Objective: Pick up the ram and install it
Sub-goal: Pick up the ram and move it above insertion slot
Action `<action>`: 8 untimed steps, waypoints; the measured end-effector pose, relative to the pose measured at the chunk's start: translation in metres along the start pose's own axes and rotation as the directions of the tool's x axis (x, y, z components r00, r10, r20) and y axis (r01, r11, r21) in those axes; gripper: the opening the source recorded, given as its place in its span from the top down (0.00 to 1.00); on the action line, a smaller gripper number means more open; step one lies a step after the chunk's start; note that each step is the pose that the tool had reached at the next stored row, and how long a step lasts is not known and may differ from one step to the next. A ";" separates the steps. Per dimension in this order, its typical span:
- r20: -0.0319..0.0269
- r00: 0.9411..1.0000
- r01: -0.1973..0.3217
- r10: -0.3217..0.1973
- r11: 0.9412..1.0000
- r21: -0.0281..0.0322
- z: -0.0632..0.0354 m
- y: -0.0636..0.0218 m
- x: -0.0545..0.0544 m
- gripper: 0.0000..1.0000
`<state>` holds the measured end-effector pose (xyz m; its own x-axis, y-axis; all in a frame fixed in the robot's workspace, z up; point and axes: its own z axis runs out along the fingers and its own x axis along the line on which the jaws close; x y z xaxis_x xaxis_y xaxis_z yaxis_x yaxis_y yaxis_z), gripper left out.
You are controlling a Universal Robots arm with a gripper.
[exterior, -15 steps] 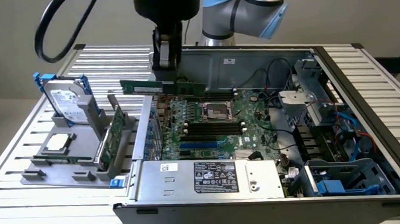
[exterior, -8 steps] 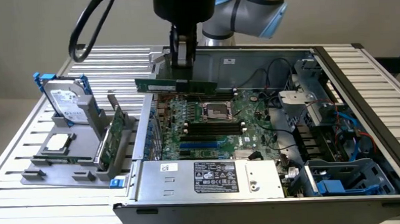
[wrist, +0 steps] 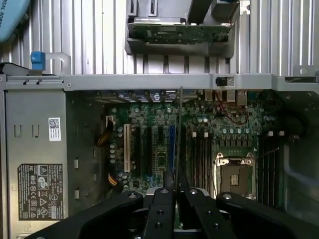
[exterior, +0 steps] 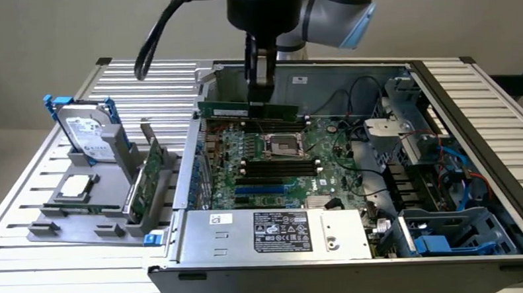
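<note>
- The gripper (exterior: pixel 261 99) is clenched on the ram's (exterior: pixel 233 110) upper edge, leaving the contact edge facing down and free.
- The ram hangs inside the open computer case (exterior: pixel 347 73), above the motherboard (exterior: pixel 333 176), running parallel to the black memory slots (exterior: pixel 280 165) without touching them, which suits seating it straight down.

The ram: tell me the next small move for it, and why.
Probably nudge the ram toward the CPU socket, keeping its height. The gripper has its jaws shut on it well above the motherboard, and the wrist view seems to show its edge over the blue slot rather than the black memory slots beside the socket.
</note>
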<state>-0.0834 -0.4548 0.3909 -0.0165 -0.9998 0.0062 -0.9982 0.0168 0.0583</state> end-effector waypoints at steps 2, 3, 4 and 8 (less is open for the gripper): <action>0.000 1.000 0.000 0.000 1.000 0.000 0.0030 -0.0059 -0.005 0.86; -0.001 1.000 0.000 0.000 1.000 0.000 0.0044 -0.0086 -0.008 0.86; -0.001 1.000 0.000 0.000 1.000 0.000 0.0058 -0.0114 -0.010 0.86; -0.002 1.000 0.000 0.000 1.000 0.000 0.0117 -0.0224 -0.020 0.86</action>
<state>-0.0615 -0.4353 0.3778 -0.0163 -0.9998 0.0082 -0.9982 0.0167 0.0583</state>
